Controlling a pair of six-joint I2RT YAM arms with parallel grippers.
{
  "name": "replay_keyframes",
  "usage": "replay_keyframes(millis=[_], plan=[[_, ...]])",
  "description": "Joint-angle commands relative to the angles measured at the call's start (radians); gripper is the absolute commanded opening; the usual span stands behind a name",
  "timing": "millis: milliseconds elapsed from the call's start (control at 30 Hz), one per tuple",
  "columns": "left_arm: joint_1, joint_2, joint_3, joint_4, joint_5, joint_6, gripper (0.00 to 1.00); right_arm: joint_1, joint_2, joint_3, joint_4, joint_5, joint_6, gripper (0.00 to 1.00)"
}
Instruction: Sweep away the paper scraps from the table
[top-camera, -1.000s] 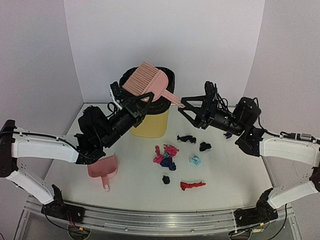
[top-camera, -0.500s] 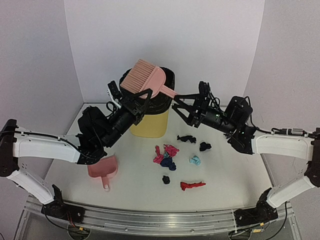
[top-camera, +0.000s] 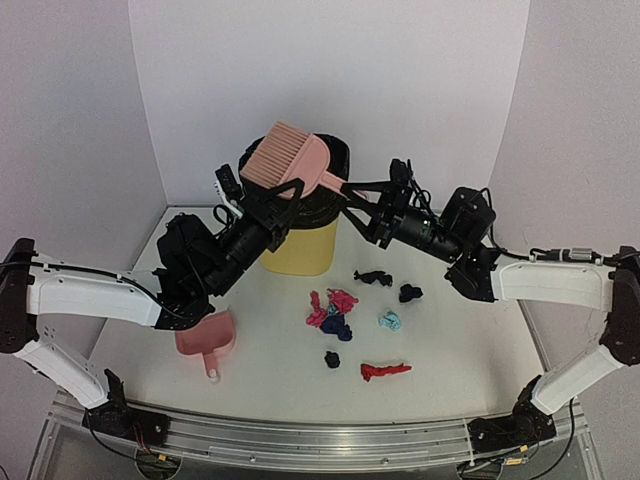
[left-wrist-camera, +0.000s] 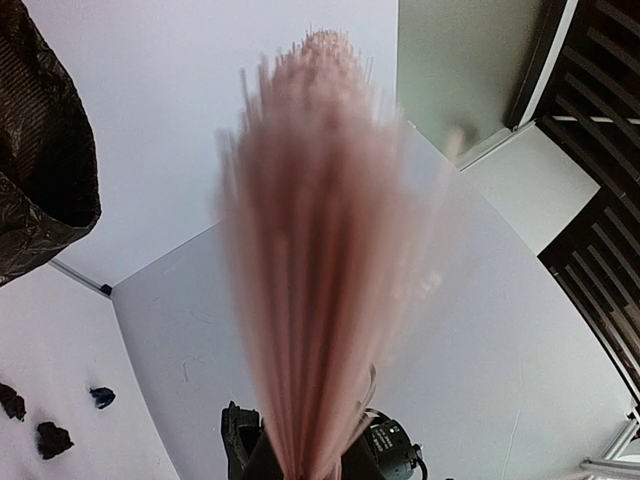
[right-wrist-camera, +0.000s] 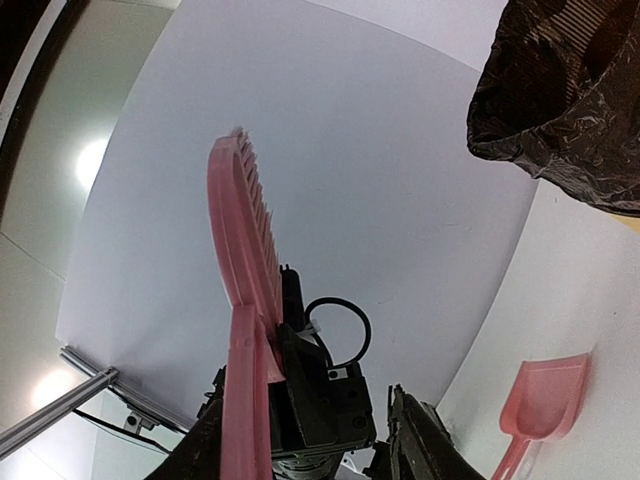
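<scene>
Spreading widest, the white surface carries a yellow bin with a black liner at its back. Above the bin, the left pincer is clamped tight on a pink brush, bristles up. The right pincer straddles the brush handle with its jaws parted. A pink dustpan lies at the near left. The paper scraps lie scattered right of centre, in front of the bin.

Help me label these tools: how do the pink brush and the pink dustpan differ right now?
The brush is held in the air by the left end effector; the dustpan lies on the table. The brush has bristles pointing up; the dustpan is an open scoop. Both are pink.
</scene>
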Motion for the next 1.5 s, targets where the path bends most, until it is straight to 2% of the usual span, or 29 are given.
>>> replay_keyframes(millis=[0, 133, 467, 667, 733, 767, 833, 867, 900, 933, 967, 1000, 1067, 1133, 1333, 1467], plan=[[-0.005, 0.002, 0.003, 0.029, -0.012, -0.015, 0.00, 0.004, 0.008, 0.047, 0.063, 0.002, 0.026, 0.47], [-0.005, 0.010, 0.007, 0.022, -0.011, -0.017, 0.00, 0.004, 0.010, 0.051, 0.072, -0.001, 0.030, 0.43], [-0.005, 0.023, 0.005, 0.004, -0.024, -0.034, 0.00, 0.005, 0.018, 0.061, 0.082, -0.012, 0.037, 0.24], [-0.005, 0.040, 0.012, 0.003, -0.021, -0.039, 0.00, 0.004, 0.013, 0.055, 0.082, -0.002, 0.034, 0.01], [-0.005, 0.042, 0.015, 0.000, -0.007, -0.028, 0.02, 0.004, 0.007, 0.048, 0.080, 0.005, 0.027, 0.00], [-0.005, 0.043, 0.017, 0.000, 0.008, -0.014, 0.07, 0.005, 0.004, 0.045, 0.078, 0.008, 0.021, 0.00], [-0.005, 0.036, 0.030, -0.033, 0.044, 0.019, 0.51, 0.002, -0.008, 0.035, 0.060, 0.013, 0.008, 0.00], [-0.005, 0.026, 0.037, -0.072, 0.055, 0.032, 0.67, -0.003, -0.018, 0.034, 0.034, 0.011, 0.003, 0.00], [-0.005, 0.014, 0.041, -0.112, 0.067, 0.050, 0.86, -0.012, -0.033, 0.034, -0.007, 0.007, -0.007, 0.00], [-0.005, -0.002, 0.041, -0.153, 0.079, 0.069, 0.96, -0.019, -0.054, 0.034, -0.067, 0.003, -0.029, 0.00], [-0.005, -0.021, 0.039, -0.196, 0.090, 0.087, 0.98, -0.025, -0.078, 0.034, -0.135, 0.002, -0.057, 0.00], [-0.005, -0.044, 0.037, -0.250, 0.097, 0.104, 1.00, -0.030, -0.105, 0.041, -0.218, 0.000, -0.092, 0.00], [-0.005, -0.099, 0.032, -0.383, 0.091, 0.124, 1.00, -0.033, -0.170, 0.094, -0.499, 0.008, -0.232, 0.00], [-0.006, -0.151, 0.022, -0.501, 0.079, 0.151, 1.00, -0.036, -0.245, 0.120, -0.678, 0.047, -0.340, 0.00], [-0.007, -0.290, -0.017, -0.846, 0.040, 0.153, 1.00, -0.048, -0.378, 0.280, -1.325, 0.250, -0.643, 0.00], [-0.007, -0.365, -0.037, -1.081, 0.012, 0.094, 1.00, -0.058, -0.395, 0.378, -1.687, 0.474, -0.777, 0.00]])
